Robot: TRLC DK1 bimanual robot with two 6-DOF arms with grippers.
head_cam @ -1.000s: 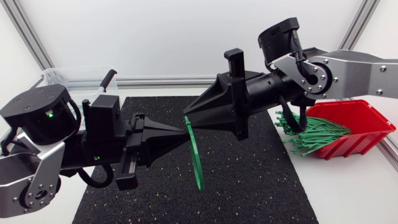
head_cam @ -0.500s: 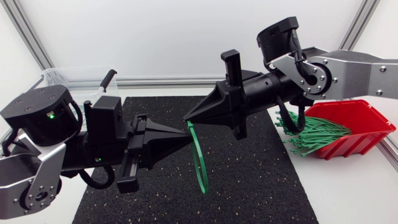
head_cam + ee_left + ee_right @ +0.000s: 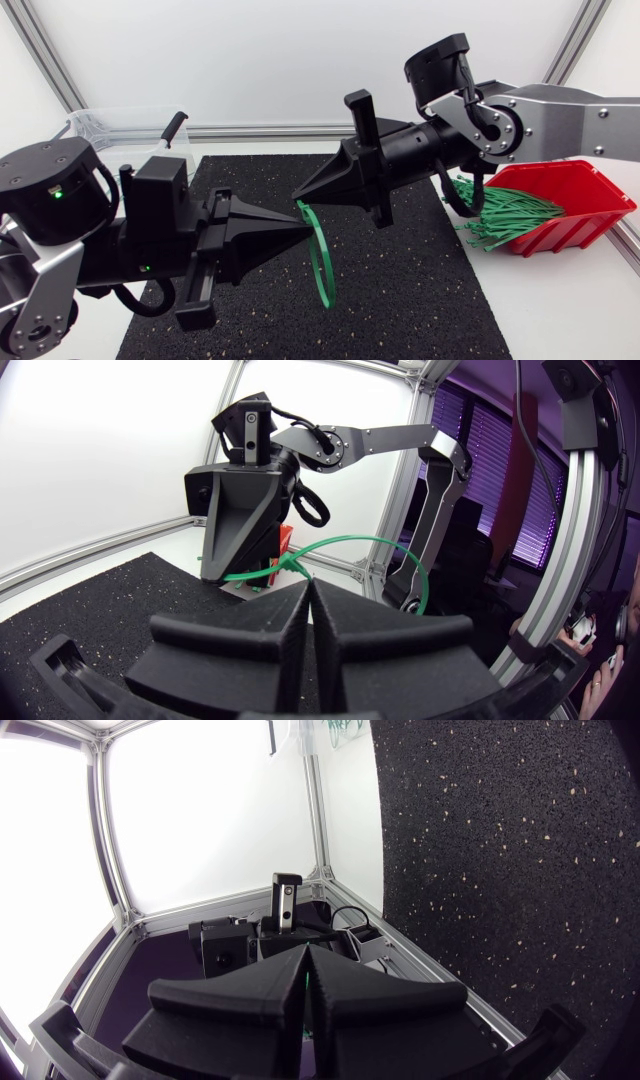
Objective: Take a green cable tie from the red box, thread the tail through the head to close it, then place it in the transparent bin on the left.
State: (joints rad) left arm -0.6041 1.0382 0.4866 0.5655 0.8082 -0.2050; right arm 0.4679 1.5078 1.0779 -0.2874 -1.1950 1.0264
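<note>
Over the mat (image 3: 420, 300), left gripper (image 3: 303, 229) and right gripper (image 3: 298, 194) meet tip-to-tip, fingers clamped on the green cable tie (image 3: 322, 265) looping below

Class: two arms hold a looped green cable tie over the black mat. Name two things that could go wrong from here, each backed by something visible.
1. The left arm and right arm pinch the green cable tie only at the tips of their jaws, which nearly meet; a small slip could drop it onto the black mat.
2. Whether the tail has passed the head cannot be seen; released early, the loop may spring open.
</note>
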